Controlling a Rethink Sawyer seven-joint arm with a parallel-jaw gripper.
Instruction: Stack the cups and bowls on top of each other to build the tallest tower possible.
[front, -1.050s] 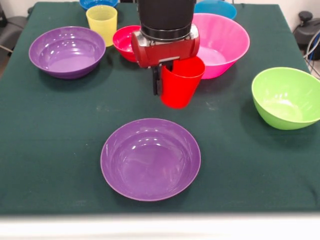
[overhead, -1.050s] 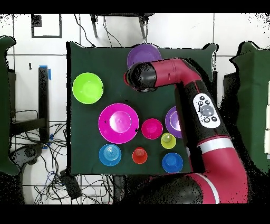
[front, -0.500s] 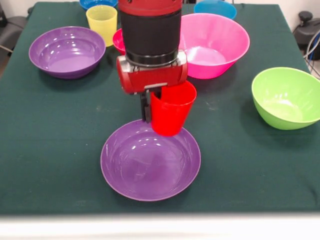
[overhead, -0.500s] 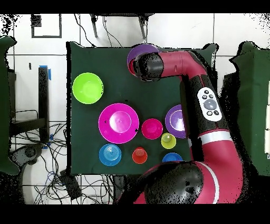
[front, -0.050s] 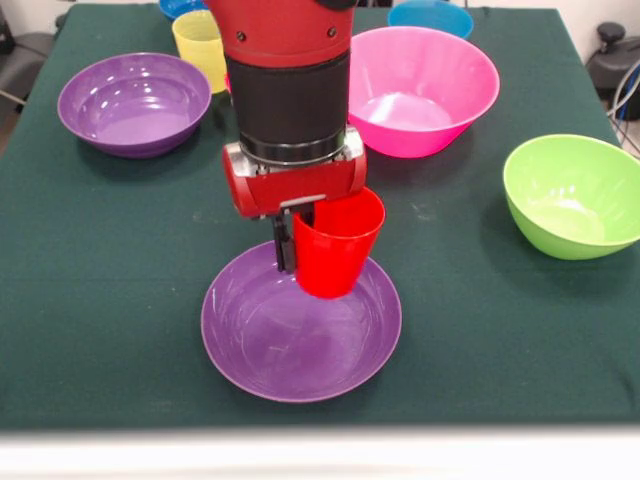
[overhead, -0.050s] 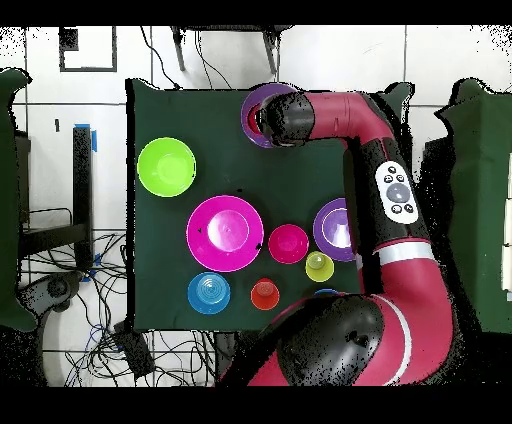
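Frontally, the gripper (front, -0.050s: 300, 235) is clenched on the rim of the red cup (front, -0.050s: 336, 243), one finger (front, -0.050s: 284, 240) outside the wall, and holds it upright above the far part of the purple bowl (front, -0.050s: 300, 330) that sits near the table's (front, -0.050s: 100, 300) near edge, at its middle. The cup's foot does not touch the bowl yet. A second purple bowl (front, -0.050s: 134, 103) lies toward the far left corner, with the yellow cup (front, -0.050s: 203, 45) just beside it. The pink bowl (front, -0.050s: 425, 90) sits at the far side, the lime green bowl (front, -0.050s: 572, 195) by the right edge, a light blue bowl (front, -0.050s: 432, 15) at the far edge. No writing can be read.

Overhead, the arm (overhead, -0.050s: 385, 190) covers most of the top-edge purple bowl (overhead, -0.050s: 254, 100). The lime green bowl (overhead, -0.050s: 166, 166) lies by the left edge; the pink bowl (overhead, -0.050s: 226, 233), crimson bowl (overhead, -0.050s: 288, 243), yellow cup (overhead, -0.050s: 319, 266), orange cup (overhead, -0.050s: 265, 294) and light blue bowl (overhead, -0.050s: 208, 292) lie spread toward the bottom edge.
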